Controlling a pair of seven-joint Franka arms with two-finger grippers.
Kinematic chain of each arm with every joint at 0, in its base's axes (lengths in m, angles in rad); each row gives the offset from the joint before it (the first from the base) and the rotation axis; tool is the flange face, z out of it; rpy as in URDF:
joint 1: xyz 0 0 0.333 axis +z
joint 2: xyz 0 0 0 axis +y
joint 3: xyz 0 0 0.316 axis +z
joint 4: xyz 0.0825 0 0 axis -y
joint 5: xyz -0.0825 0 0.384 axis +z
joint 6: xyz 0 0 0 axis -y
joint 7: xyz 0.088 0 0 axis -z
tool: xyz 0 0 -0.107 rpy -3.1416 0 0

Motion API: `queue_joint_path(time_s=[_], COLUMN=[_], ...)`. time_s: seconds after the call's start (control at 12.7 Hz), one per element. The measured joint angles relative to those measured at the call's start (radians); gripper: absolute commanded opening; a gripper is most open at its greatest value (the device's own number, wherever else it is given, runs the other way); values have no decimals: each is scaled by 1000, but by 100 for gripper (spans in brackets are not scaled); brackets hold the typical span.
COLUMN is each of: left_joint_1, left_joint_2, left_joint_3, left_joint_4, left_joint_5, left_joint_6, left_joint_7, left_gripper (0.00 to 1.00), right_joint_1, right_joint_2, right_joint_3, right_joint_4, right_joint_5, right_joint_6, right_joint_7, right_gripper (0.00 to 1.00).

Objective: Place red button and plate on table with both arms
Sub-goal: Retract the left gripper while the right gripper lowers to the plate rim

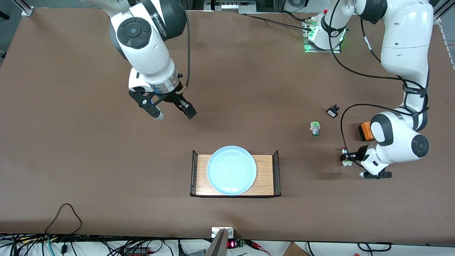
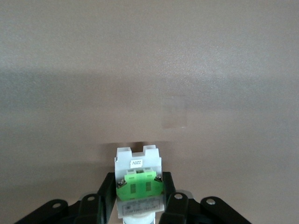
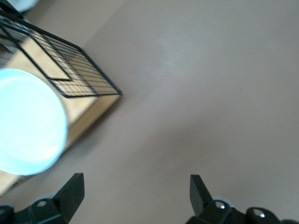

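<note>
- The left tool (image 1: 346,158) is clamped on a small push-button switch (image 2: 138,183) low over the counter (image 1: 71,142), toward the left arm's end. The green block and white body show in the left wrist view; the cap is hidden, so I cannot confirm it is red, though it is probably the red button.
- The pale-blue plate (image 1: 231,170) lies on a wooden tray (image 1: 265,174) with black wire ends, near the front camera, untouched.
- The right tool (image 1: 172,112) hangs with fingers spread wide, over bare counter between its base and the tray.
- To set the switch down well: lower until its body meets the counter, then release, so it does not tip.
- Keep clear of the 2nd green switch (image 1: 315,128), the black part (image 1: 332,111) and the orange box (image 1: 365,131).
- The plate's raised rim probably suits an edge pinch.
</note>
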Motion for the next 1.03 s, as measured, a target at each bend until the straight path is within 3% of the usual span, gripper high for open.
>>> queue_joint_path(time_s=[0.24,0.71,1.03], left_joint_1=[-2,-23,-21], left_joint_2=[0,-14,-125], left_joint_3=[0,15,50], left_joint_4=[3,54,70], left_joint_5=[0,2,98], left_joint_6=[6,-37,-167], left_joint_7=[3,3,-47], left_gripper=[100,100,100], right_joint_1=[12,29,45], right_joint_2=[112,221,274], right_joint_3=[0,0,0], right_joint_4=[79,147,150], right_joint_5=[0,1,2], right_joint_6=[106,220,302], right_joint_7=[61,109,166], right_gripper=[100,100,100])
